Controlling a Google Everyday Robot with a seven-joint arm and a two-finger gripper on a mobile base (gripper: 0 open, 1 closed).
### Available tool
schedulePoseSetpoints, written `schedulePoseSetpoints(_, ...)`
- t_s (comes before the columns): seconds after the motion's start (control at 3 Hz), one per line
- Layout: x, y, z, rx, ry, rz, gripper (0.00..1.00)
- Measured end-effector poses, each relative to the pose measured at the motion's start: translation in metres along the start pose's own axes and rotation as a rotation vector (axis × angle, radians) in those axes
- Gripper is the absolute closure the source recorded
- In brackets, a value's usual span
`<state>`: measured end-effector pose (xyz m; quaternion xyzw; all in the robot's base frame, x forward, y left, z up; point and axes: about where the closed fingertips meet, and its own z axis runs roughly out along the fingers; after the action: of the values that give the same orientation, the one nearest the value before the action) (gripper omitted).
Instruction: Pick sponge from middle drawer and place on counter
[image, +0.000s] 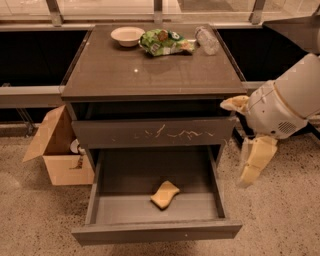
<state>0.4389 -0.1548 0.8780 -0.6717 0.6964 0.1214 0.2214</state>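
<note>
Well apart — sponge in the middle drawer, gripper beside the cabinet, jaws spread.

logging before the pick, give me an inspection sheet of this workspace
surface: counter glossy grey-brown, items along its back edge
job's things: sponge lies loose in the open middle drawer, near its front
clutter: bowl, green snack bag, plastic bottle, all on the counter
gripper: gripper open, holding nothing, off the right end of the scratched drawer
cables: nothing seen
surroundings: open cardboard box on speckled floor, at picture left
</note>
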Motion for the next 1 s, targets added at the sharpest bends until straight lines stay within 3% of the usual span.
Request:
schedulePoseSetpoints(0.33,-0.004,0.015,0.053,-0.082,-0.087,-0.016,0.0)
schedulePoseSetpoints(0.67,-0.004,0.015,0.053,-0.082,-0.086,-0.016,0.0)
schedulePoseSetpoints(1.0,0.0,0.012,0.07,-0.1,-0.046,-0.021,0.0)
